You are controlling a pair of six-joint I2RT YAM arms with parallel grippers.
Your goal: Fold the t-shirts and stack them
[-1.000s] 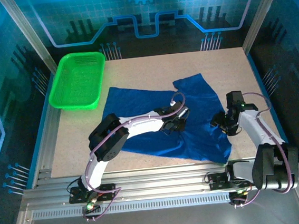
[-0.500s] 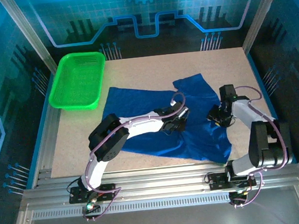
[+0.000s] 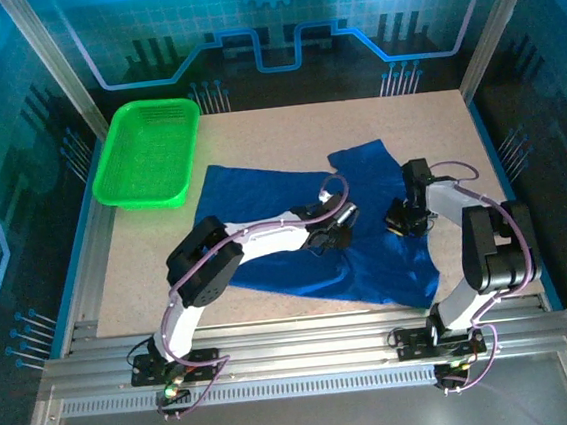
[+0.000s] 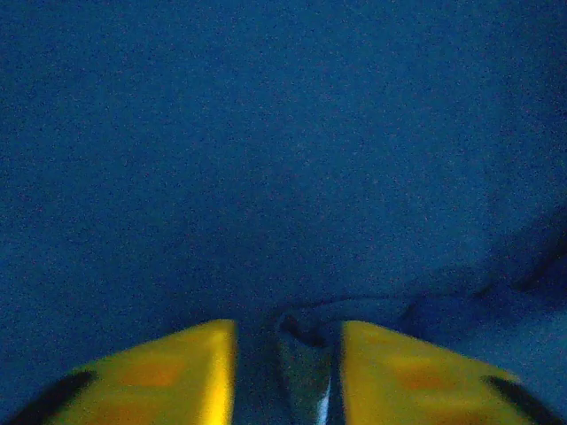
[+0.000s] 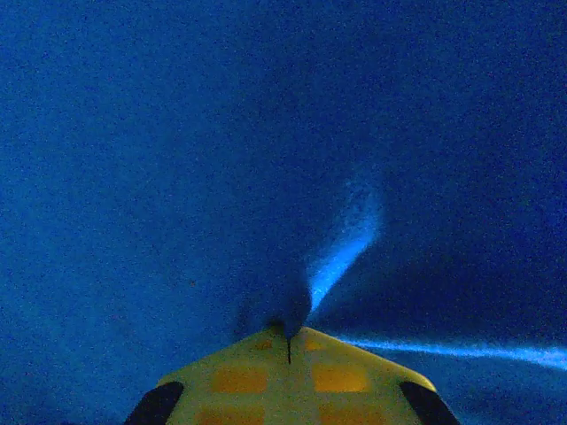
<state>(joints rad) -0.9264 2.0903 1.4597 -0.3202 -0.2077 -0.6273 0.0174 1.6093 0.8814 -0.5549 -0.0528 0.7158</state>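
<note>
Right wrist: R hand (image 5: pixel 289 335) clamped on shirt (image 5: pixel 177 133) fold. Left wrist: L hand (image 4: pixel 288 329) apart, over shirt.

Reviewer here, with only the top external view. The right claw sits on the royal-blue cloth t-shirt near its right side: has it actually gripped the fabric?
Observer: Yes. In the right wrist view the right claw is shut, its yellow fingers meeting, with a raised ridge of the royal-blue cloth t-shirt pinched at their tips.
Operator: And the other one, at the shirt's middle?
Observer: In the left wrist view the left claw stands open, with a gap between its yellow fingers.
Operator: Anything in that gap?
Observer: A small dark fold of the shirt lies just ahead of it; whether the fingers touch it I cannot tell.
</note>
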